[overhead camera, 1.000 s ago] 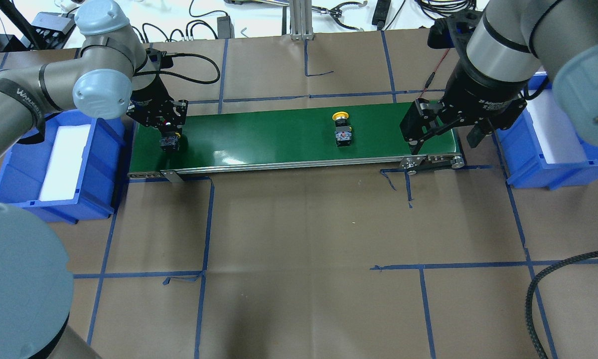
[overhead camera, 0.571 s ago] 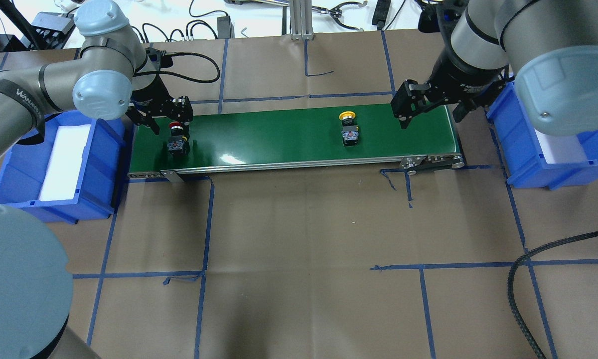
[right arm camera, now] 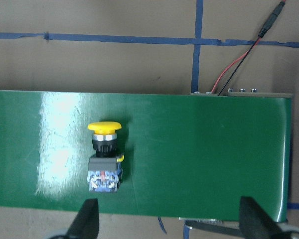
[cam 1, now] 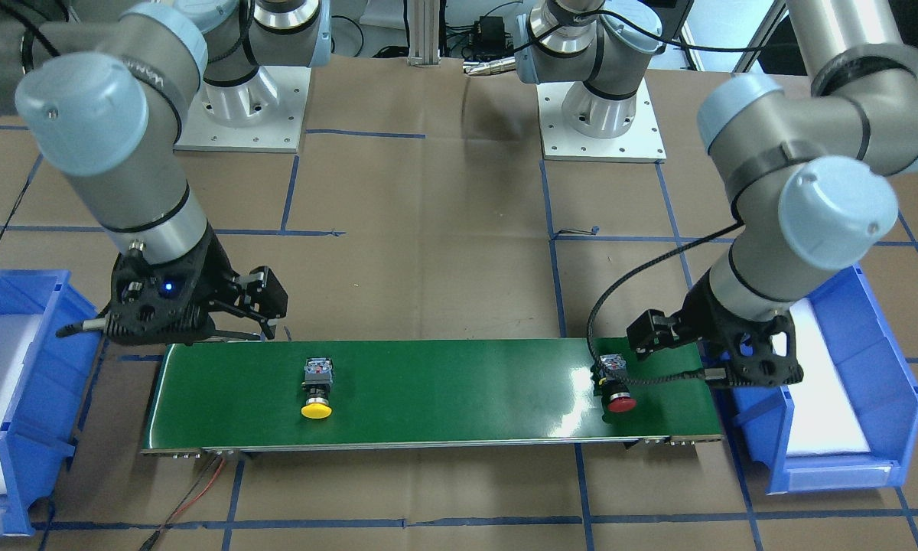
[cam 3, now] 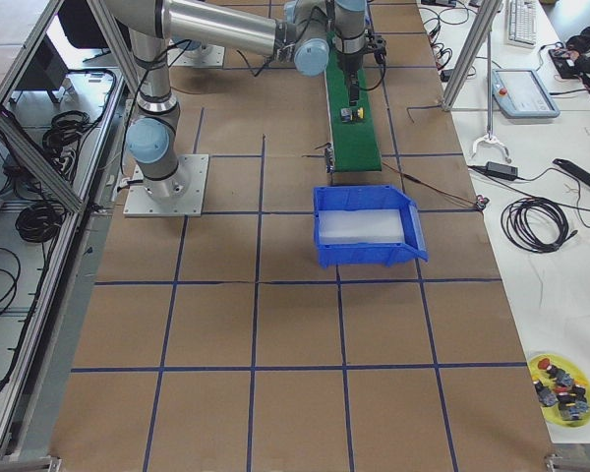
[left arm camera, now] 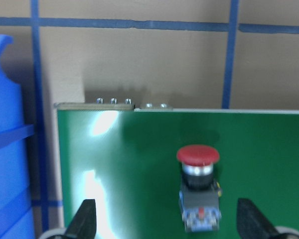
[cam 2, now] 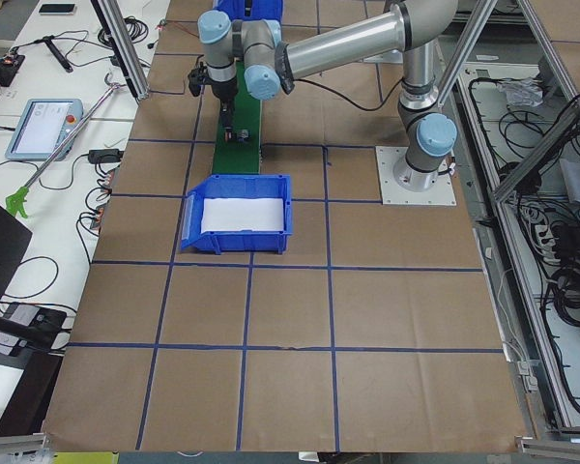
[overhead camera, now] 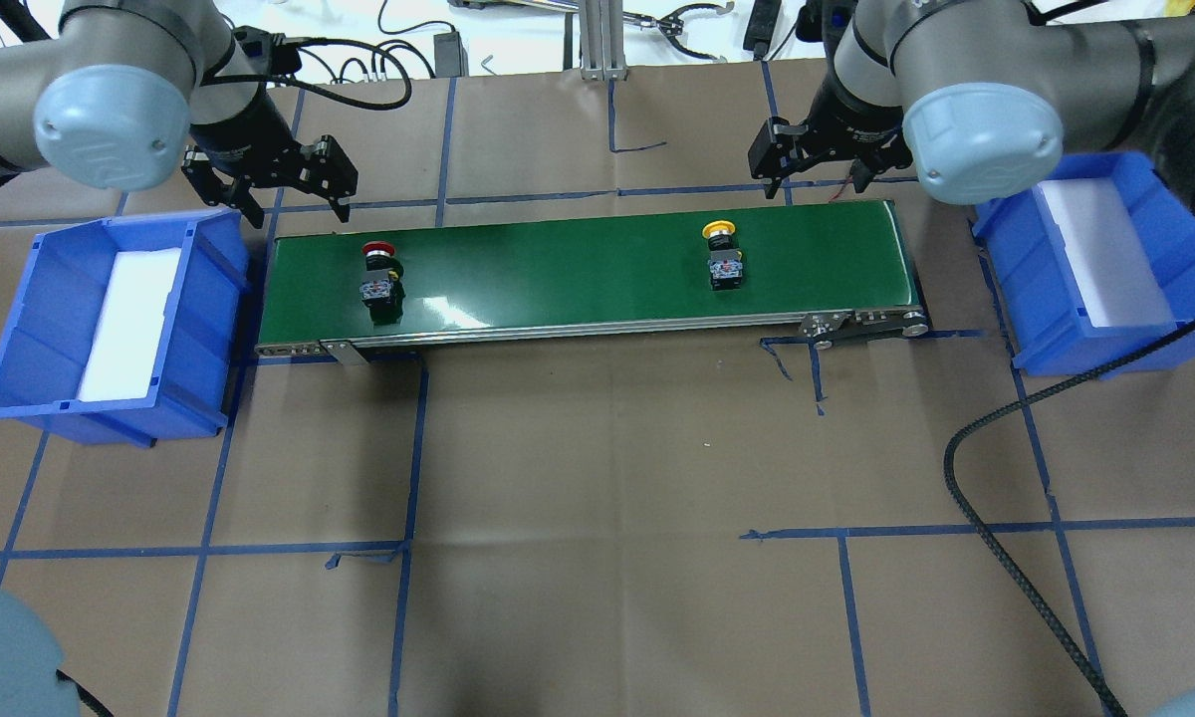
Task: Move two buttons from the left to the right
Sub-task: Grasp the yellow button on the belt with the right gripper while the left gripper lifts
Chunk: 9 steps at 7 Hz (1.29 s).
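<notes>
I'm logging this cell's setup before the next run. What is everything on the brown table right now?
conveyor belt: one, green, across the table's middle
red push-button: one, black-grey body with a red cap, lying on the belt near its left end
yellow push-button: one, black-grey body with a yellow cap, lying on the belt towards its right end
bins: two, blue with white liners, left bin and right bin at the belt's ends
black braided cable: one, black, trailing over the table's right part
table: one, brown paper with a blue tape grid
left gripper: one, black, open and empty, raised near the belt's left end
right gripper: one, black, open and empty, raised near the belt's right end
</notes>
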### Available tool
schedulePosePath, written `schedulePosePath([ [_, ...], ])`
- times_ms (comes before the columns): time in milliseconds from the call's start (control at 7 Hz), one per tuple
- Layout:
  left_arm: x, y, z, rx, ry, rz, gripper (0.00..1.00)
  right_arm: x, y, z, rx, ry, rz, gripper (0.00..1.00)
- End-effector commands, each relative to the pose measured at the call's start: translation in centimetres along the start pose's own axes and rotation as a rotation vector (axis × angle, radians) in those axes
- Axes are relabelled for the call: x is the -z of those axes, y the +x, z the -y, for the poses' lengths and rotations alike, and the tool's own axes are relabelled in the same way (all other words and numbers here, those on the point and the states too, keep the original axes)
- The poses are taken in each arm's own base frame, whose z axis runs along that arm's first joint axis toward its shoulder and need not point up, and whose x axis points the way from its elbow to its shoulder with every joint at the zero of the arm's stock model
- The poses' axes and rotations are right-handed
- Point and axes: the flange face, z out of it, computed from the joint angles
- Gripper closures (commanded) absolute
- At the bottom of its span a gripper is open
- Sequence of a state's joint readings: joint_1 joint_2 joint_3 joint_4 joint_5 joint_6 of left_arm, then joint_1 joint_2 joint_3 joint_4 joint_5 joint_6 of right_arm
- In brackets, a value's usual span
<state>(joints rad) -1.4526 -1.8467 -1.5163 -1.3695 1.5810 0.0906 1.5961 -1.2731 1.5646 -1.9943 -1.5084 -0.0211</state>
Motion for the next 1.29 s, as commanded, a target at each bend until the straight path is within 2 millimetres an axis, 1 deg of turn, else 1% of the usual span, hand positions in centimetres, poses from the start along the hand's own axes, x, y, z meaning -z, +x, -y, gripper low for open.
schedulePosePath([
  [0,6.5,1.1,-5.7,0.009,-0.012,-0.006,0.00,-4.8,0.2,3.8,-0.009,-0.043,0.003,0.00],
  [143,7.7,1.4,-7.9,0.017,-0.021,-0.008,0.00,-6.4,0.0,3.9,-0.025,-0.068,0.002,0.00],
  [286,7.8,1.5,-9.2,0.049,-0.040,-0.010,0.00,-7.4,-0.2,3.9,-0.068,-0.085,0.003,0.00],
  [429,7.8,1.6,-9.1,0.055,-0.041,-0.012,0.00,-8.0,-0.5,3.8,-0.089,-0.096,0.025,0.00],
  [571,8.1,2.4,-9.3,0.043,-0.034,-0.013,0.00,-8.2,-0.8,3.6,-0.127,-0.107,0.046,0.00],
  [714,8.6,4.8,-9.5,-0.009,-0.021,0.005,0.00,-8.8,-0.7,3.3,-0.132,-0.121,0.045,0.01],
  [857,8.3,5.6,-9.5,-0.021,-0.025,-0.007,0.00,-10.1,-0.7,2.3,-0.134,-0.148,0.045,0.01],
  [1000,8.6,5.6,-10.0,-0.025,-0.017,-0.004,0.00,-11.7,-0.6,1.7,-0.137,-0.174,0.045,0.01],
  [1143,8.1,5.5,-10.4,-0.038,-0.023,0.000,0.00,-12.7,-0.4,1.7,-0.136,-0.191,0.037,0.01],
])
